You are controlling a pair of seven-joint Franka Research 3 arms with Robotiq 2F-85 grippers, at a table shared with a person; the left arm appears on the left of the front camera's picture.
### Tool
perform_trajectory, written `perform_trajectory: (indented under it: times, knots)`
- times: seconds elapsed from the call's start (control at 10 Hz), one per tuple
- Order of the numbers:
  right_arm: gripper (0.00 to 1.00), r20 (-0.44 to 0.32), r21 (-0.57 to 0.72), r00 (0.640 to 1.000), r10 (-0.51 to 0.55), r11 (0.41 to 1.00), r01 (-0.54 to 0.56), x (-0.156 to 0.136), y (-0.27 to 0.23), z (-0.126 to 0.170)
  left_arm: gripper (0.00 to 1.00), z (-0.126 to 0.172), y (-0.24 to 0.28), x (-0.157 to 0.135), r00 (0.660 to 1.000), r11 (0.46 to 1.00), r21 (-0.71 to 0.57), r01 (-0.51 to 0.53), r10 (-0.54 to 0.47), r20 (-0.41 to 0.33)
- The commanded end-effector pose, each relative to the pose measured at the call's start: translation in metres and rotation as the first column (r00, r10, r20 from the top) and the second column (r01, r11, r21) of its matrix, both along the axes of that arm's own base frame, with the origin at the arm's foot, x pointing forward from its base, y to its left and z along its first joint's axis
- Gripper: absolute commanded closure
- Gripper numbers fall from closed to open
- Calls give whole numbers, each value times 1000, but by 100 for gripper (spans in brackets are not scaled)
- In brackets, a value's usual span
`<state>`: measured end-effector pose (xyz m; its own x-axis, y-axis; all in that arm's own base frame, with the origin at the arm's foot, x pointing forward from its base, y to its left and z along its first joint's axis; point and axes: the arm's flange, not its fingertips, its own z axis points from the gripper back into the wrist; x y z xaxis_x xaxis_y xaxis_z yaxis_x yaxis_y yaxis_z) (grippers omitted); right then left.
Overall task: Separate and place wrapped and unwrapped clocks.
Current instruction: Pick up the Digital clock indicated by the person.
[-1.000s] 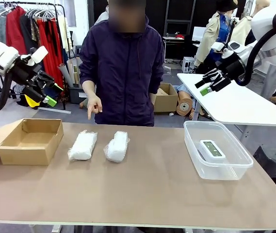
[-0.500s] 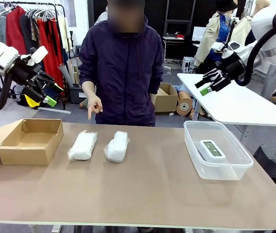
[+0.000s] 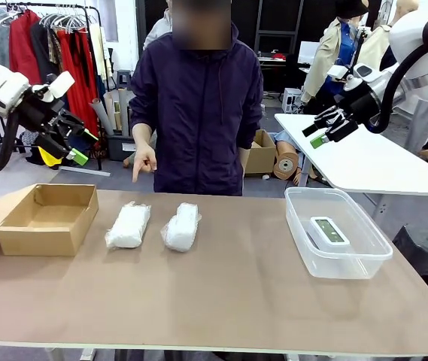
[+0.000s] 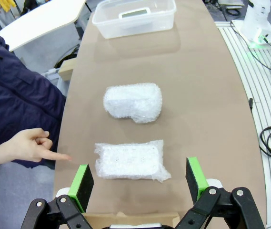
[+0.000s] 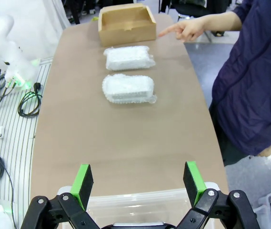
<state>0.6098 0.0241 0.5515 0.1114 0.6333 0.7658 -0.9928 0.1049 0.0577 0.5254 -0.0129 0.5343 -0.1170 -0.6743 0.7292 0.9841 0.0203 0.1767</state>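
Hovering the left gripper (image 3: 84,147) high above the cardboard box (image 3: 37,241) at the left end of the table (image 3: 229,301), jaws standing wide apart, green pads (image 4: 84,181) facing each other and gripping nothing. Hovering the right gripper (image 3: 320,129) high at the right side, up behind the plastic tub (image 3: 349,265), jaws spread just as wide, likewise clasping nothing.

Seeing two wrapped bundles lying flat on the table between box and tub, side by side, near each other yet not touching: the left wrapped clock (image 3: 129,226) near the box, the right wrapped clock (image 3: 181,227) closer to the middle, both in crinkly white see-through wrap. Seeing the bare clock (image 3: 328,231) resting inside the tub, grey-green screen facing up, well apart from the wrapped pair.

Looking down from the left wrist: framing the left wrapped clock between the two pads, farther off and lying crosswise, with the right wrapped clock beyond it and the tub at the far end. Looking down from the right wrist: catching the tub's rim directly below, then bare table, then both bundles and the open box beyond.

Seeing the person's hand (image 3: 145,162) at the far edge, index finger pointing downward at the table behind the left wrapped clock, apart from the wrap.
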Motion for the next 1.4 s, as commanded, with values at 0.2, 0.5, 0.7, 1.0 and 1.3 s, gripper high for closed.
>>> perform_trajectory:
  times: [0.2,0.5,0.7,1.0,1.3]
  knots:
    - [0,4,-1,1000,5,1000,-5,-3,1,2,0,2,0,0,1000,1000,-4,0,0,5]
    - [0,4,-1,1000,5,1000,-5,-3,1,2,0,2,0,0,1000,1000,-4,0,0,5]
    - [0,4,-1,1000,5,1000,-5,-3,1,2,0,-6,-10,0,990,988,76,-134,138,-43]
    - [0,4,-1,1000,5,1000,-5,-3,1,2,0,-5,-48,6,907,902,187,-390,411,-92]
    - [0,4,-1,1000,5,1000,-5,-3,1,2,0,-8,-67,16,798,745,403,-532,600,-56]
